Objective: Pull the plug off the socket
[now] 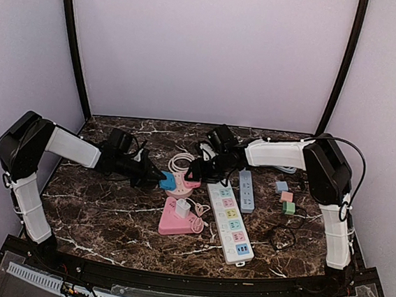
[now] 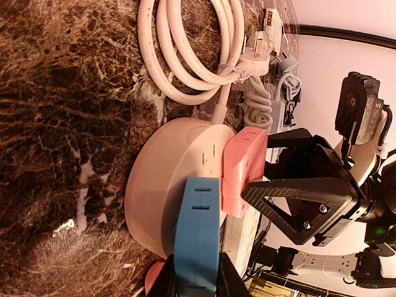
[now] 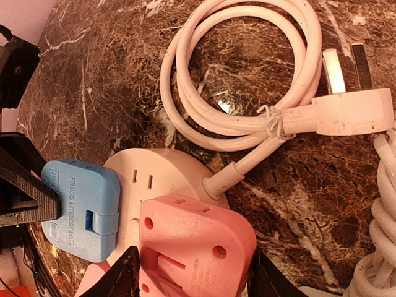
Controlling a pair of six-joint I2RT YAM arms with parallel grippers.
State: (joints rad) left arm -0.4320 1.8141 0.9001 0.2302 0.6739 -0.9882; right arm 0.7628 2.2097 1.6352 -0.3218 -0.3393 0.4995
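Pinching the blue plug point(image 2: 198, 223) with my left pincer point(image 2: 198, 281), I squeeze the pink plug point(image 3: 198, 235) with my right pincer point(image 3: 195, 273), both plugs on the round socket point(image 2: 164, 179).

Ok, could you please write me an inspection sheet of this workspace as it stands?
Surface: dark marble table with white veining.
Job's things: round socket lying flat, with the blue plug and the pink plug both sitting on it.
Clutter: pink triangular strip carrying a white plug, long white strip, small grey-blue strip, three coloured cubes.
Grippers: left gripper closed on the blue plug; right gripper closed on the pink plug.
Cables: coiled white cable tied, running from the round socket; grey cable bundle beyond it.
Surroundings: pale walls, black posts.
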